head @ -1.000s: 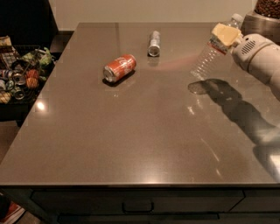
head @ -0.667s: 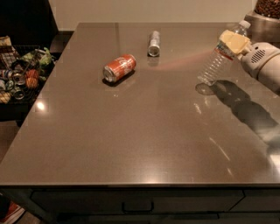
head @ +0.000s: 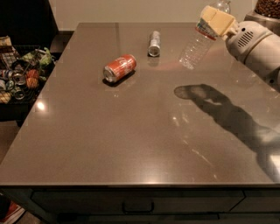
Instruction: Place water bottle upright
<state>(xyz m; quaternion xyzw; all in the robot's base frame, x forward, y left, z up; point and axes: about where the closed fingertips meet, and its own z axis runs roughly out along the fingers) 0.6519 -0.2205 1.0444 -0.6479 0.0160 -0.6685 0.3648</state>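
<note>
The clear ribbed water bottle (head: 195, 46) hangs tilted in the air over the back right of the brown table (head: 131, 131), its base pointing down to the left and its label end up by the fingers. My gripper (head: 215, 20) at the upper right is shut on the bottle near its neck, its tan fingers (head: 218, 22) across the label band. The cap is cut off by the top edge of the picture. The bottle casts a shadow (head: 197, 92) on the table below it.
An orange-red soda can (head: 119, 68) lies on its side left of the middle. A slim silver can (head: 154, 43) lies at the back. A wire basket of snacks (head: 19, 74) stands off the left edge. A dark jar (head: 267, 8) is at the far right corner.
The gripper has lifted the bottle up off the table and carried it a little to the left; its base, which was near the surface before, now hangs well above it.
</note>
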